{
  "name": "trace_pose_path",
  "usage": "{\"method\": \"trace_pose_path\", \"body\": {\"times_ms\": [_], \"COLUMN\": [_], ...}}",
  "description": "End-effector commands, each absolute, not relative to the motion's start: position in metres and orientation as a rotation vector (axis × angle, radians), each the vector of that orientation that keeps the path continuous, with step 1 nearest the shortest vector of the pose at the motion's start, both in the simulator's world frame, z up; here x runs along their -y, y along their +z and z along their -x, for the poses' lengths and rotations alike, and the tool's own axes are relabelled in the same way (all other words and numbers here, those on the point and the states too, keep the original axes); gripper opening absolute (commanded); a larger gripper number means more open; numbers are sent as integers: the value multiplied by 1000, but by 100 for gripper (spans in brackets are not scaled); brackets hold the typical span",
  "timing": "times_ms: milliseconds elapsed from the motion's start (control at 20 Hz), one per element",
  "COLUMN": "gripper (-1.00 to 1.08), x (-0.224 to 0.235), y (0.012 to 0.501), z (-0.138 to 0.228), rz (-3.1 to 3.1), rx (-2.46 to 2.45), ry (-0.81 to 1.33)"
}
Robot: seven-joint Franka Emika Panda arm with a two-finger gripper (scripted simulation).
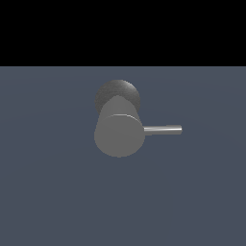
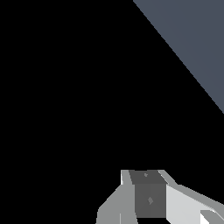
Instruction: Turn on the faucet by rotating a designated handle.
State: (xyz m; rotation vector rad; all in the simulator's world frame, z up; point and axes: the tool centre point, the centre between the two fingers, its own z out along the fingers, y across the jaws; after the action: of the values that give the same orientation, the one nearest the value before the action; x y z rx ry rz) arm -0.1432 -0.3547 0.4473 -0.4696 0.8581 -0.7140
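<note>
A flat slate-blue floor (image 1: 53, 192) fills the lower part of the exterior view, bare and evenly lit, and meets a plain black background along a straight horizon above. No walls or furniture show; the room is just this plane and the dark beyond it.

On the floor I count one faucet (image 1: 118, 134) and one handle (image 1: 163, 129). The faucet is a thick, stubby matte grey cylinder with its flat round face turned toward the camera, and behind it rises a darker rounded dome. The handle is a thin, straight silvery rod that projects level from the cylinder toward the exterior view's right, touching the body at its near end.

My arm does not show in the exterior view. From my wrist I see mostly black, with one wedge of the same slate-blue surface (image 2: 192, 39) in a corner. Part of my gripper (image 2: 148, 197) juts into the picture: pale grey and white faceted pieces around a darker middle block. Only this base part is visible, so I cannot tell whether my jaws are apart or together. Neither faucet nor handle appears in my wrist view.
</note>
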Motion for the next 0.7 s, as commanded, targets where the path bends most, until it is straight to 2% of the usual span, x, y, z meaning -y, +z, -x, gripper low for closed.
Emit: {"method": "trace_pose_path", "body": {"times_ms": [0,300,650], "gripper": [-100,-100,-100], "x": [358,344,292], "y": [410,317,205], "z": [133,110,89], "rz": [398,252,121], "rx": [-928,-1098,-1304], "ry": [-668,-530,-328]}}
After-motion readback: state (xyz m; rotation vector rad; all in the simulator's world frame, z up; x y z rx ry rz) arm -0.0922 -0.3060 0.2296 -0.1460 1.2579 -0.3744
